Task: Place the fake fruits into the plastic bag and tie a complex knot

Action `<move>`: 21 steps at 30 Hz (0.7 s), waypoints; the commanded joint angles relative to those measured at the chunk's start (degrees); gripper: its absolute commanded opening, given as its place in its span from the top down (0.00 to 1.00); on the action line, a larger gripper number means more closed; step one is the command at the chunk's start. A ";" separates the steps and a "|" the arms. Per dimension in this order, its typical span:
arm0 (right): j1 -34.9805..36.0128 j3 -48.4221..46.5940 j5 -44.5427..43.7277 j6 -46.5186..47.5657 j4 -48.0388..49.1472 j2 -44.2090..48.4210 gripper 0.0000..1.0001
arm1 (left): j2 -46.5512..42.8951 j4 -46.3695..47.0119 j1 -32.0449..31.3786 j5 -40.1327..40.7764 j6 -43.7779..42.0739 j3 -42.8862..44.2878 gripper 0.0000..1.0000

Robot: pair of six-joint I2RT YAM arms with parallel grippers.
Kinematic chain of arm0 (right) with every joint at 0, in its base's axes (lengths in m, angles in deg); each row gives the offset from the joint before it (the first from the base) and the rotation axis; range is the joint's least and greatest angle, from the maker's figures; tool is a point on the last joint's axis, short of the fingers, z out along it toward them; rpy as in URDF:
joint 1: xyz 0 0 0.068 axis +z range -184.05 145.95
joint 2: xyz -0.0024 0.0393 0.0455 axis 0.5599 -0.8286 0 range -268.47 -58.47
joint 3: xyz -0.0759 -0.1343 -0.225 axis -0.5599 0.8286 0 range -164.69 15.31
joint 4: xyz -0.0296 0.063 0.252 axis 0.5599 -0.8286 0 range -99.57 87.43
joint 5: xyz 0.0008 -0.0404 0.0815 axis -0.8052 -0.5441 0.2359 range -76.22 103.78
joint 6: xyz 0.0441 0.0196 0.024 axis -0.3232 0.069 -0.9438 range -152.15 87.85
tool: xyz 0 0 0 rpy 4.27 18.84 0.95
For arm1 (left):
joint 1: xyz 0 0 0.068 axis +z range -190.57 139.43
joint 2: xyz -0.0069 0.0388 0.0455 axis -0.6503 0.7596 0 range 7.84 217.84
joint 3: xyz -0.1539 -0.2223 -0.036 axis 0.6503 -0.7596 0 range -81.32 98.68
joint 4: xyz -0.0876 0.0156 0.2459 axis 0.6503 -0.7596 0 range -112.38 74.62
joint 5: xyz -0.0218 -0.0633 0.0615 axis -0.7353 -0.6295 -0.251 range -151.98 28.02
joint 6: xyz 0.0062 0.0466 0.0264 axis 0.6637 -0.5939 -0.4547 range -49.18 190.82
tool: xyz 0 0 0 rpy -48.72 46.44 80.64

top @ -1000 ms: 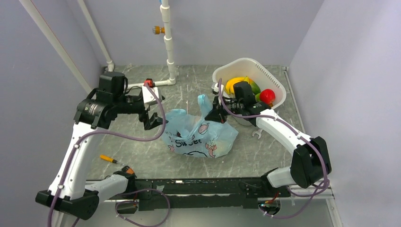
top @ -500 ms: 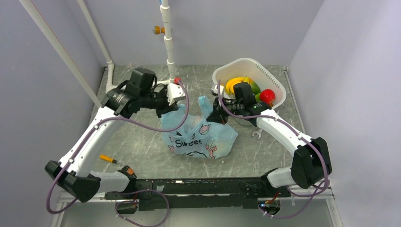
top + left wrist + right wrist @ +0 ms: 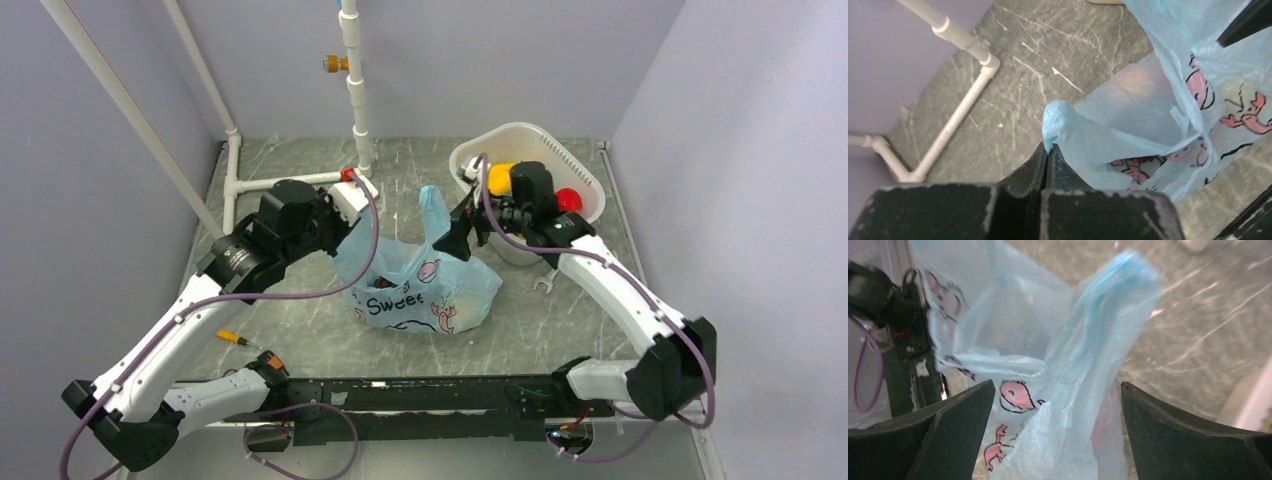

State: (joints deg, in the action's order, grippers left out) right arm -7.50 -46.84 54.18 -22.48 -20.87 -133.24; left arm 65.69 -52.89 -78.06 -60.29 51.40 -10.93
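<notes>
The light-blue plastic bag [image 3: 420, 285] lies mid-table with its printed side up. My left gripper [image 3: 343, 228] is shut on the tip of the bag's left handle [image 3: 1054, 112], pinching the film between its jaws [image 3: 1048, 148]. My right gripper [image 3: 456, 238] hovers open at the bag's right side, fingers [image 3: 963, 425] wide apart around the upright right handle [image 3: 1108, 315] without touching it. A reddish shape [image 3: 1105, 425] shows through the film. A yellow fruit [image 3: 500, 174] and a red fruit [image 3: 570, 198] sit in the white basket [image 3: 530, 136]. No knot shows.
White pipes [image 3: 357, 90] stand at the back and run along the floor at the left [image 3: 958, 120]. An orange-handled screwdriver [image 3: 232, 337] lies front left. A small wrench [image 3: 545, 285] lies beside the basket. Lilac walls close in on three sides.
My left gripper shut on the bag's left handle. My right gripper let go of the right handle and opened wide.
</notes>
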 commanded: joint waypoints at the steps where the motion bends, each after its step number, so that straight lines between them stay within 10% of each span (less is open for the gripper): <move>1: 0.75 -4.58 -1.42 -7.07 10.54 7.33 0.00 | 1.14 1.38 -0.27 3.41 11.59 2.77 1.00; 21: 20.30 -10.52 -6.97 -23.52 37.36 -13.90 0.00 | 2.30 1.08 -1.36 6.14 16.42 5.34 1.00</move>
State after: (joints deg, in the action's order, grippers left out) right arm 10.92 -56.30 45.63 -39.11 4.74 -146.18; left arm 68.09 -53.79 -79.29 -55.19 64.53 -7.15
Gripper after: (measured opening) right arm 0.993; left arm 0.010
